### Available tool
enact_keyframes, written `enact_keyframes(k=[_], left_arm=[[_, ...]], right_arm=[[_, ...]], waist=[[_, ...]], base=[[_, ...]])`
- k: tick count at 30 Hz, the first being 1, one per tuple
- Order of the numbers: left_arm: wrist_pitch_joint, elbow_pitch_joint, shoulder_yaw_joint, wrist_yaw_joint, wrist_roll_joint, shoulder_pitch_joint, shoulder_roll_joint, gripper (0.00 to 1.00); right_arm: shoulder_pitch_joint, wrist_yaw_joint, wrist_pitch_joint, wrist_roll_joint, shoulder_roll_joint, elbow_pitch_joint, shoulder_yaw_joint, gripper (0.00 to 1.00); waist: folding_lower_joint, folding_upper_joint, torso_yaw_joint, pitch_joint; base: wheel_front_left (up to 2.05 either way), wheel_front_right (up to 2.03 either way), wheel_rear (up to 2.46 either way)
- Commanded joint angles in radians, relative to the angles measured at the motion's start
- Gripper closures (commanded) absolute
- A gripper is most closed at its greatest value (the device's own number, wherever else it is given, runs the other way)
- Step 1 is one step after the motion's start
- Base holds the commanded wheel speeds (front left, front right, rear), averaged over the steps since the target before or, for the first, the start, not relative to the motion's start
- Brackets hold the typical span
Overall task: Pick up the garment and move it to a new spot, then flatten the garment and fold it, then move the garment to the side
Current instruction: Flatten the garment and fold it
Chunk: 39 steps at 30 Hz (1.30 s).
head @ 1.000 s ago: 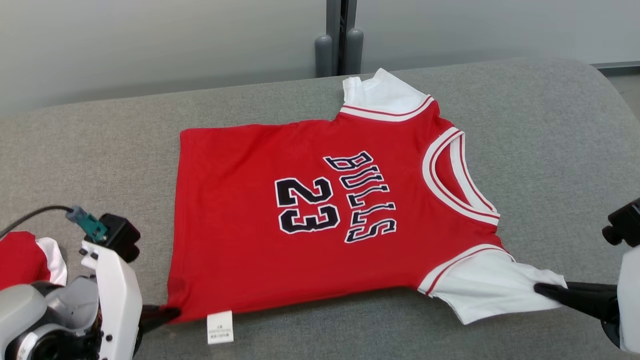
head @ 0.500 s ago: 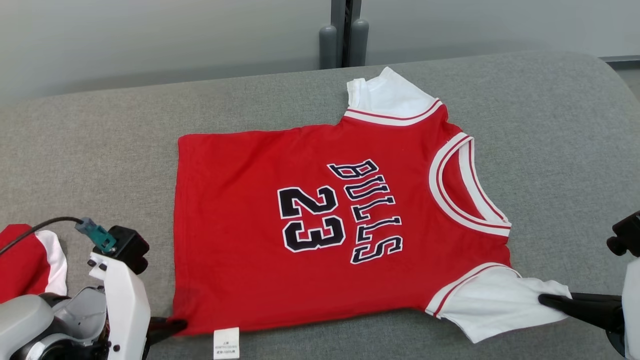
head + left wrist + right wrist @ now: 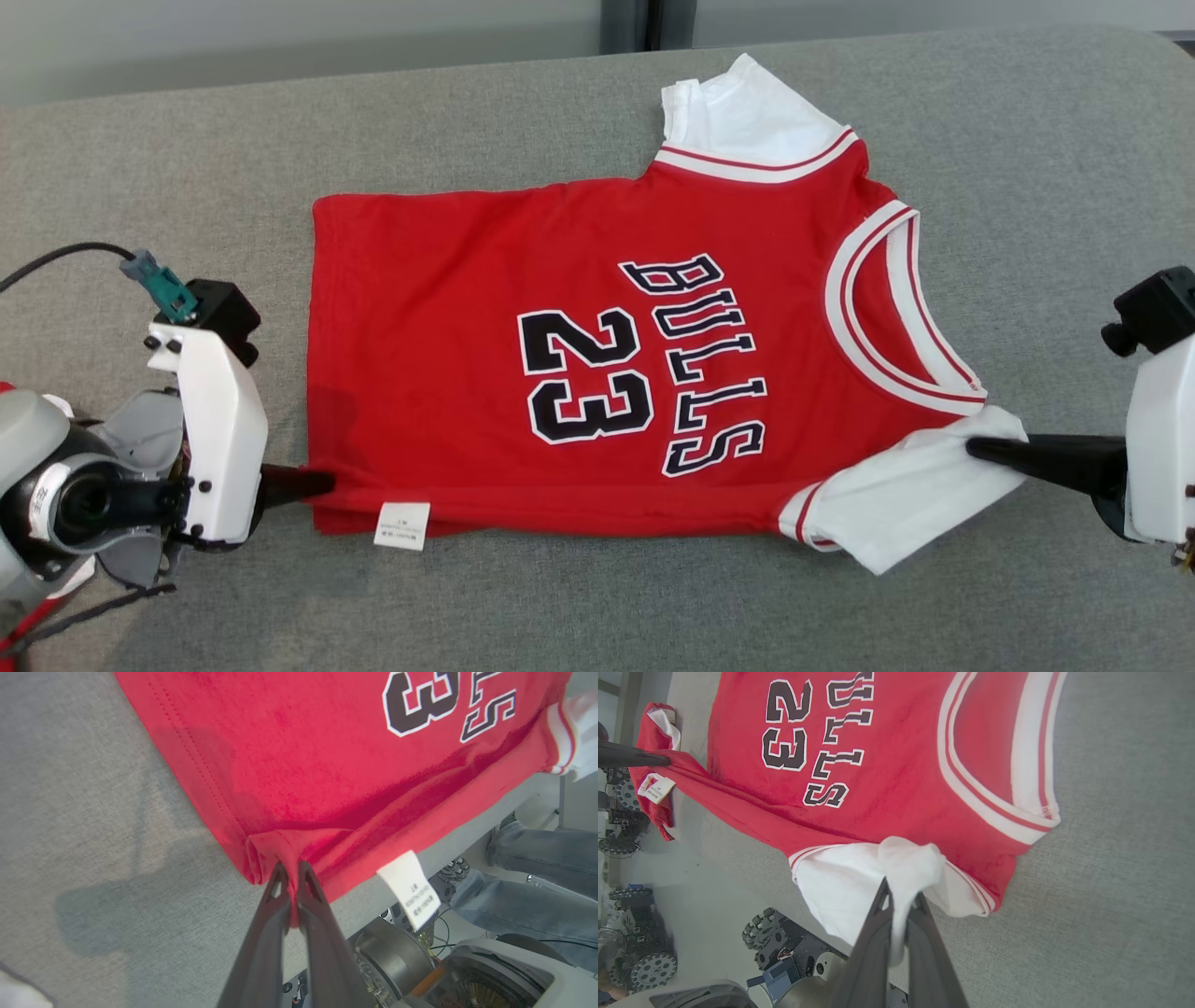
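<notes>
The garment (image 3: 597,345) is a red jersey with white sleeves and "BULLS 23" on it, spread across the grey table (image 3: 168,159). My left gripper (image 3: 322,483) is shut on its near hem corner, next to a white label (image 3: 402,525). In the left wrist view that gripper (image 3: 289,871) pinches bunched red fabric (image 3: 299,788). My right gripper (image 3: 976,448) is shut on the near white sleeve (image 3: 896,504). The right wrist view has that gripper (image 3: 899,896) gripping the gathered sleeve (image 3: 840,882). The garment's near edge is raised off the table and creased.
A second red and white garment (image 3: 656,723) lies by the left arm at the table's left end. Past the table's near edge (image 3: 467,835) are a person's legs in jeans (image 3: 537,858) and wheeled robot bases (image 3: 644,961).
The head camera has tilted down. Both grippers have lifted the garment's near edge and carried it a little toward the far side; the near sleeve now sits up against the collar.
</notes>
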Motion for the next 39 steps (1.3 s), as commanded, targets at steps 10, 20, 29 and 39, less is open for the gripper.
enact_keyframes(k=[10,20,29,39], left_arm=[[0.062,0.135,0.026,-0.006,-0.015,-0.108,-0.076,1.00],[0.085,0.222,0.034,-0.022,-0.006,-0.145,-0.090,1.00],[0.072,0.260,0.041,-0.037,0.003,-0.158,-0.117,1.00],[0.068,0.321,0.041,-0.053,0.024,-0.188,-0.147,1.00]], right_arm=[[-0.103,0.000,0.068,0.069,0.076,0.126,-0.026,1.00],[-0.146,0.000,0.054,0.110,0.104,0.239,-0.032,1.00],[-0.169,0.000,0.022,0.138,0.116,0.284,-0.035,1.00],[-0.219,0.000,0.003,0.119,0.167,0.327,-0.023,1.00]], waist=[[0.0000,0.0000,0.008,0.063],[0.0000,0.0000,0.021,0.092],[0.0000,0.0000,0.025,0.104],[0.0000,0.0000,0.012,0.122]], base=[[0.00,0.00,0.00],[0.00,0.00,0.00],[0.00,0.00,0.00],[0.00,0.00,0.00]])
